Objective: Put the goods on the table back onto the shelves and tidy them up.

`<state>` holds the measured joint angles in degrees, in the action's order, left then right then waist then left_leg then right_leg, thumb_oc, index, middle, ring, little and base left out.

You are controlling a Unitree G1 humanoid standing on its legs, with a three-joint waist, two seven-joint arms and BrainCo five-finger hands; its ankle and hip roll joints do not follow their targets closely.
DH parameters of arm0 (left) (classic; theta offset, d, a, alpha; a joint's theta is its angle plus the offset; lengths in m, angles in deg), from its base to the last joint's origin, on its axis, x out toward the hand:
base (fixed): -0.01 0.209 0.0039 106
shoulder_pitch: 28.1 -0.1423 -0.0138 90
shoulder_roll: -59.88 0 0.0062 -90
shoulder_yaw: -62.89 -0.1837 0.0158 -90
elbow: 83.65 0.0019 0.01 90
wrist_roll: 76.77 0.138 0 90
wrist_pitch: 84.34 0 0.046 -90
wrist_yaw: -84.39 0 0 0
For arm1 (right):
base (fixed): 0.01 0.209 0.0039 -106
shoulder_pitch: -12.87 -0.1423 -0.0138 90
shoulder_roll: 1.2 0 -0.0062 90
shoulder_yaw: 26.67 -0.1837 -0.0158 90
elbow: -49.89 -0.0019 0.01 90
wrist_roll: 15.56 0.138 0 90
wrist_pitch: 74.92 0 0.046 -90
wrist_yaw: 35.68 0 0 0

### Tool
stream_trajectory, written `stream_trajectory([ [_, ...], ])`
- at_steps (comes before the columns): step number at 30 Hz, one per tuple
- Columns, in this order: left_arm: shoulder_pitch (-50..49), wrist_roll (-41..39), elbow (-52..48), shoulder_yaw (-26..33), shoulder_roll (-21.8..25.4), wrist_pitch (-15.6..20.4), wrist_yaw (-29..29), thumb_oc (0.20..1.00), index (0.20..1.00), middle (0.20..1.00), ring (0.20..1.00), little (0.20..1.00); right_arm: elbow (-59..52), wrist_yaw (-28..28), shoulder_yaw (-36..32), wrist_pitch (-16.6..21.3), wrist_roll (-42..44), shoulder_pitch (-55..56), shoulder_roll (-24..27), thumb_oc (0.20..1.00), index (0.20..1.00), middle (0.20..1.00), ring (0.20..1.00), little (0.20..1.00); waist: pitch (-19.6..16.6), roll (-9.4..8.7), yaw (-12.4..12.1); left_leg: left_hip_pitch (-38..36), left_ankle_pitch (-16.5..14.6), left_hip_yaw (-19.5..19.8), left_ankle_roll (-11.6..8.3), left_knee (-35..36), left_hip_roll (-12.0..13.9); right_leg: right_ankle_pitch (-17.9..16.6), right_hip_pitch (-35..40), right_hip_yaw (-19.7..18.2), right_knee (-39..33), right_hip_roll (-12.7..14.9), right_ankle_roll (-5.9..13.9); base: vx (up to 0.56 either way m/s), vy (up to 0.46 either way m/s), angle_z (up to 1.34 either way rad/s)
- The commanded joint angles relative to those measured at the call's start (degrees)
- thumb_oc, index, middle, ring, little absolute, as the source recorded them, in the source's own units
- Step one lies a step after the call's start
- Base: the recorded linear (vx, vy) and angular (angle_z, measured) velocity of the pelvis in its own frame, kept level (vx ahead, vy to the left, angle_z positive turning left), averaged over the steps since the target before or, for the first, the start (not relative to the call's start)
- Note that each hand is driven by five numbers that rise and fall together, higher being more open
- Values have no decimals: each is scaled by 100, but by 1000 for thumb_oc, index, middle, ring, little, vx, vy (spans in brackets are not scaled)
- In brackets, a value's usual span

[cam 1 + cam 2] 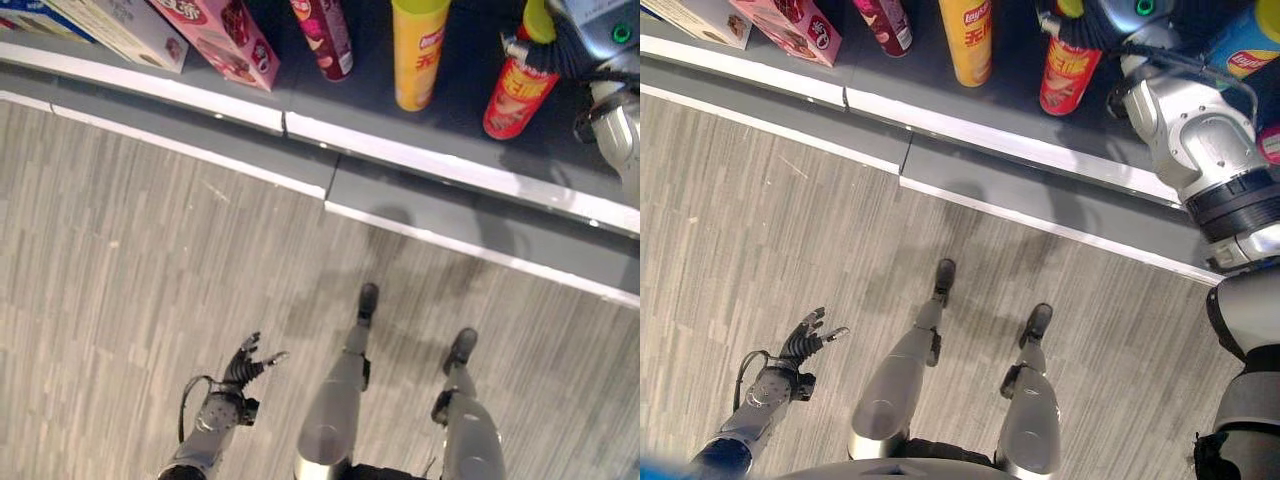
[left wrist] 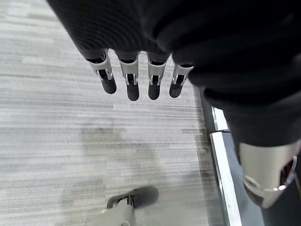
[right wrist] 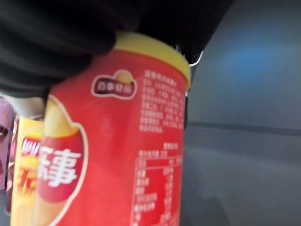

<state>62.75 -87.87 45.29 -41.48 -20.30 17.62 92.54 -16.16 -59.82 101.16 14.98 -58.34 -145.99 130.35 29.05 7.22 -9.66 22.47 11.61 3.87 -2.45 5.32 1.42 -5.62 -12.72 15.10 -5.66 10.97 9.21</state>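
Observation:
A red chip can (image 1: 520, 95) with a yellow lid is held just over the dark shelf board (image 1: 370, 100) at the far right. My right hand (image 1: 575, 40) is at its top, and the can (image 3: 117, 155) lies close against the palm, held. My left hand (image 1: 245, 365) hangs low over the grey plank floor at the lower left. Its fingers (image 2: 131, 84) are straight and hold nothing.
Along the shelf stand a yellow can (image 1: 418, 55), a dark red can (image 1: 325, 35), a pink box (image 1: 220, 35) and a white box (image 1: 125, 30). A blue can (image 1: 1245, 50) is at the far right. A white strip (image 1: 440, 165) edges the shelf front.

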Motion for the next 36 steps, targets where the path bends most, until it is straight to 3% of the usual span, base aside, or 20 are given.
stream_trajectory([
  [1, -38, -101, 178, -302, 54, 171, 135, 1000, 1000, 1000, 1000, 1000, 43, -506, 41, -131, 38, -426, 155, 200, 200, 200, 200, 200, -538, -103, 35, -132, -796, 104, -85, -32, -164, 636, -329, -97, 410, -136, -220, 4, -2, -4],
  [12, 61, -78, 340, -459, 2, 218, 209, 1000, 1000, 1000, 1000, 1000, 572, -688, 94, -217, 352, -634, 89, 200, 200, 200, 200, 200, -566, 60, -32, 4, -765, 239, -82, -32, -228, 649, -395, -1, 397, -100, -210, 8, -5, 1],
  [36, 185, -130, 488, -533, -21, 225, 325, 1000, 1000, 1000, 1000, 1000, 855, -633, 388, -210, 543, -840, -108, 200, 200, 200, 200, 200, -589, -46, -132, 68, -761, 508, -87, -32, -277, 740, -269, 236, 353, -124, -217, 15, -6, 5],
])
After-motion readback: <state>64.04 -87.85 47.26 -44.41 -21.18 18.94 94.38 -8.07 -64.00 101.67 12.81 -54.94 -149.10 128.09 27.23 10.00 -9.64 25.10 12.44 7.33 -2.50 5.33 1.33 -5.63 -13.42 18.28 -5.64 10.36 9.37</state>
